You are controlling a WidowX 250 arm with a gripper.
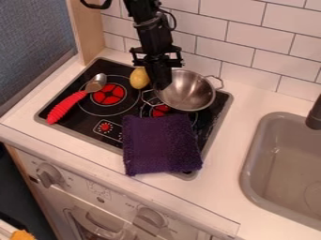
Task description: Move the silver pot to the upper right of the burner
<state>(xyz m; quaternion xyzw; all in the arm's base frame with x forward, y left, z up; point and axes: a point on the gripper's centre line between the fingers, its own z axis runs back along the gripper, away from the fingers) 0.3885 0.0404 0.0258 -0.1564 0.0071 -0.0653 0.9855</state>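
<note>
Wht tile wall at back; wood post + blue-gray panel on L. Wht counter w/ gray sink + dark tap on R. Oven front w/ knobs below.

Toy kitchen by its fittings; black stovetop with red burners; grey sink with dark faucet; white tiled wall behind; oven front with round knobs below.

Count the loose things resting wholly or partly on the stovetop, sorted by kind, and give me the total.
Pots: 1, the silver pot
Utensils: 1, the red-handled spoon
Cloths: 1, the purple cloth
Food-like items: 1, the yellow oval item
Total: 4
</note>
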